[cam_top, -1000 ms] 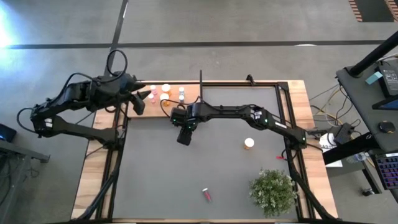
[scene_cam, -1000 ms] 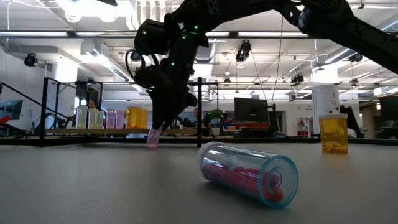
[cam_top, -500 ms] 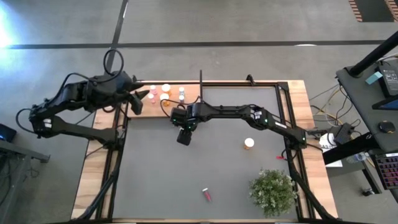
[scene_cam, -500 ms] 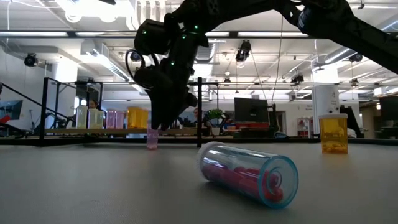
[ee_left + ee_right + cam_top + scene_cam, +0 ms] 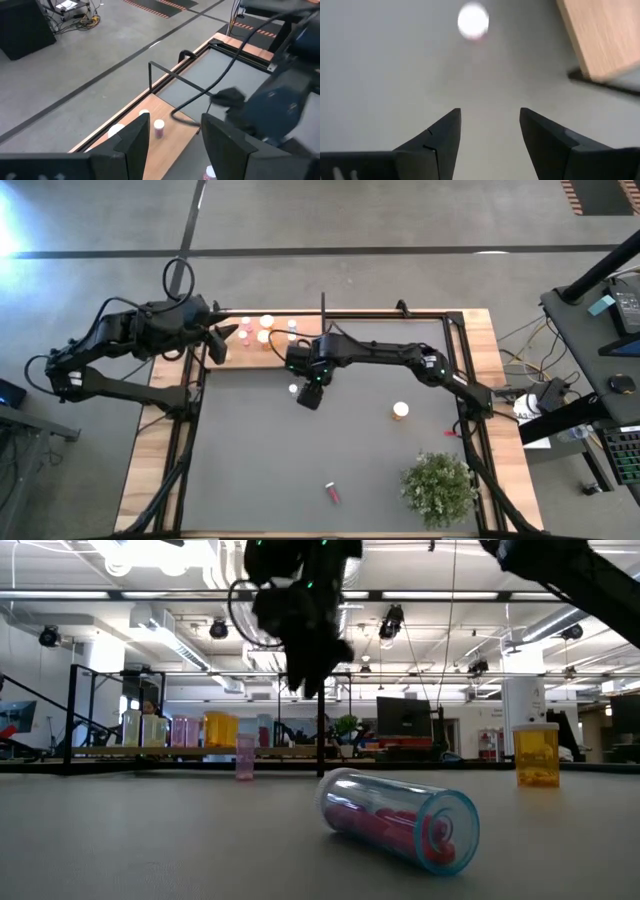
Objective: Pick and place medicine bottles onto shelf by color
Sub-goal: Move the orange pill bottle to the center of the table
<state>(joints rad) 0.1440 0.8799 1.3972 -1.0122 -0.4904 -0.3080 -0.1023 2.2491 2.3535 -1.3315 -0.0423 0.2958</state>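
Note:
A small pink medicine bottle (image 5: pixel 293 389) with a white cap (image 5: pixel 473 21) stands upright on its base on the dark table, just in front of the shelf (image 5: pixel 275 352). My right gripper (image 5: pixel 308 398) hangs open above and beside it, well clear of it in the low view (image 5: pixel 312 685). Several white-capped bottles (image 5: pixel 264 322) stand on the shelf. My left gripper (image 5: pixel 224 340) is open over the shelf's left end, nothing between its fingers (image 5: pixel 172 135). An orange bottle (image 5: pixel 400 410) stands at the right. A pink bottle (image 5: pixel 400 820) lies on its side near the front.
A bushy green plant (image 5: pixel 438 485) stands at the table's near right corner. A thin black frame (image 5: pixel 165 75) and a cable run along the shelf's far side. Open tabletop lies between the standing pink bottle, the orange bottle and the lying bottle.
My right gripper has set the small pink bottle from tilted to upright on the table, let go of it, and risen clear while drifting a little toward the table's right edge. The bottle stays standing where it was put down.

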